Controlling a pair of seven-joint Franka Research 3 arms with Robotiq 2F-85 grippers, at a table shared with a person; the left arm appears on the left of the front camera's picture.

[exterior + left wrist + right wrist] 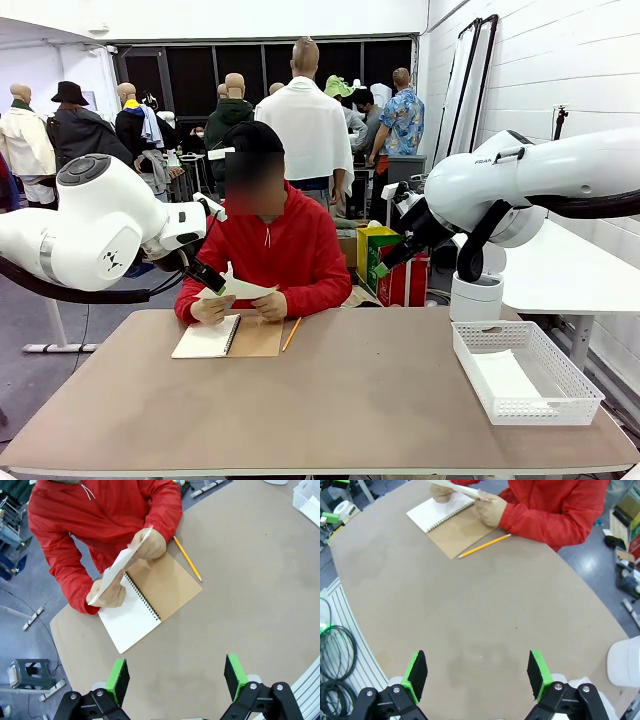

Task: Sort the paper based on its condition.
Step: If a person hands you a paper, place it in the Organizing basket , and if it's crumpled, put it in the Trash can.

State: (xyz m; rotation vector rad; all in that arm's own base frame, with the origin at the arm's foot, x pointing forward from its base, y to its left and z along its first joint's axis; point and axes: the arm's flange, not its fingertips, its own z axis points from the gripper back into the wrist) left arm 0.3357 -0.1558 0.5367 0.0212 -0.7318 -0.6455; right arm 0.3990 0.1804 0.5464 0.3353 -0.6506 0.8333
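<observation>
The sorting looks to be at its very start. A person in a red hooded top, seated at the far side of the brown desk (330, 400), holds one thin white loose sheet of paper (238, 288) up off the surface with both hands, above an open spiral notebook with a brown cardboard cover (215, 337). A yellow pencil (291, 334) lies just beside the notebook. At the right of the front view stands a white perforated plastic basket (525, 375) with what seems to be a white sheet lying flat in it; whether that counts as one sheet already sorted, I cannot tell. A white round bin stands just behind the basket, but no pile can be made out, so by my judgement nearly all of the task is left: the held sheet has to be handed over or set down, judged, and placed.

Both tools are raised above the desk and hold nothing. In the left wrist view the left tool (177, 676) sits at the bottom edge, its green pads spread wide, while the sheet (116, 570) is in the upper left, well apart from it. In the right wrist view the right tool (477, 676) also stands wide open at the bottom edge, with the sheet (462, 490) at the very top, well apart across the bare desk.
</observation>
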